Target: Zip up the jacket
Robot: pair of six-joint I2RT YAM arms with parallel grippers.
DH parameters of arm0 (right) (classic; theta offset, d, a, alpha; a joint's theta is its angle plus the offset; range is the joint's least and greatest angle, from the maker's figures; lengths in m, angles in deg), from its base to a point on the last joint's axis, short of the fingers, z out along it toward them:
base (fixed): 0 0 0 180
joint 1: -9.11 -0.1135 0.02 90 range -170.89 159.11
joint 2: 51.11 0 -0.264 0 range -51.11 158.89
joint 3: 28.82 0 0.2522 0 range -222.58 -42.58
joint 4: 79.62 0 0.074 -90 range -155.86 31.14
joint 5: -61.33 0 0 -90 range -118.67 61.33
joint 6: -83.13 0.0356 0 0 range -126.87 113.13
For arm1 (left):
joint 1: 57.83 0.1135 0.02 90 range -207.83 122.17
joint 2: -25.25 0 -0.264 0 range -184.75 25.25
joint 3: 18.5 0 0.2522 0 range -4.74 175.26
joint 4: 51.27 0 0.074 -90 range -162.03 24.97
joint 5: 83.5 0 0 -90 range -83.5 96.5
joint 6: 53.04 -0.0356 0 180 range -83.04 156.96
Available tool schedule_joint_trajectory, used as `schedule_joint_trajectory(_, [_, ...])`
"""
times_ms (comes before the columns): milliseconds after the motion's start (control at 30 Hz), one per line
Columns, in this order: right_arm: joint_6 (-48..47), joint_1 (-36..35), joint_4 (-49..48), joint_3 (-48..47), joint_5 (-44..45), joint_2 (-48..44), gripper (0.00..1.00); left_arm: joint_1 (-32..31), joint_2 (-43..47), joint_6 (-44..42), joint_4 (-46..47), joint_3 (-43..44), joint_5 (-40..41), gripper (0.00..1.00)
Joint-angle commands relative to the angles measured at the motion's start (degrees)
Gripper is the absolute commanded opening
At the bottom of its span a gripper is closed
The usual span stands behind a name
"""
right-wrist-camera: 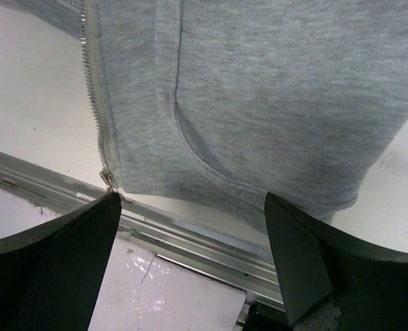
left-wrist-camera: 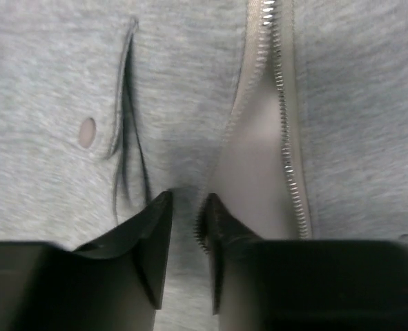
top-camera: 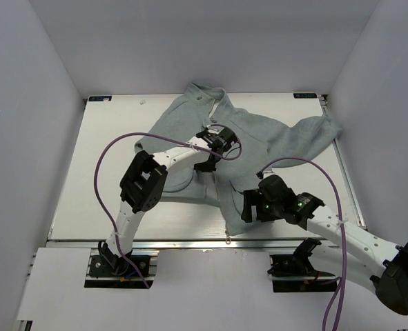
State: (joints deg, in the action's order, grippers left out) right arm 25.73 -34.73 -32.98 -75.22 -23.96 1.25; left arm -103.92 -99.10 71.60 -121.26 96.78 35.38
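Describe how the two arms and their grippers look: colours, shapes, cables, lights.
Both the left arm and right arm have white links joined by chunky black joint housings. A purple cable loops along each. The left gripper and right gripper have black wedge-shaped fingers. Small green lights glow on the right wrist's black housing.
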Motion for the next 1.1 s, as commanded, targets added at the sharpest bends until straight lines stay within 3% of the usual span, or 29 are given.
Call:
schedule_joint_trajectory(0, [0.8,0.42,-0.45,0.3,-0.31,-1.47,0.89,0.12,2.54,-0.09,-1.25,2.02,2.24,0.28])
schedule_joint_trajectory(67, [0.8,0.33,-0.71,0.47,-0.49,-1.73,0.89,0.12,2.97,0.43,-2.21,2.19,1.62,0.11])
schedule_joint_trajectory(133, [0.71,0.33,-1.07,0.56,-1.02,-1.39,0.89,0.12,4.03,1.14,-3.01,2.2,1.87,0.01])
schedule_joint_trajectory(367, [-1.66,0.42,-5.63,0.48,-3.92,2.13,0.89,-1.55,16.93,0.35,-3.01,-7.01,-4.87,0.0])
schedule_joint_trajectory(600, [-1.4,0.5,-8.8,-1.28,-6.53,6.61,0.89,-9.09,30.82,-1.85,-3.46,-21.06,-16.63,0.0])
schedule_joint_trajectory(900, [-0.17,0.42,-13.37,1.53,-6.99,7.93,0.89,-13.59,30.31,2.19,8.21,-34.27,-28.96,0.0])
schedule_joint_trajectory(967, [-0.25,0.42,-13.72,1.44,-7.17,8.63,0.89,-13.59,29.44,2.81,11.21,-36.55,-31.08,0.1])
schedule_joint_trajectory(1000, [-0.34,0.42,-13.9,1.44,-7.17,9.33,0.89,-13.59,29.0,3.24,13.4,-36.82,-31.08,0.31])
schedule_joint_trajectory(1067, [-0.61,0.42,-13.81,1.44,-7.08,10.22,0.89,-13.59,27.94,3.42,14.04,-36.3,-30.29,0.6])
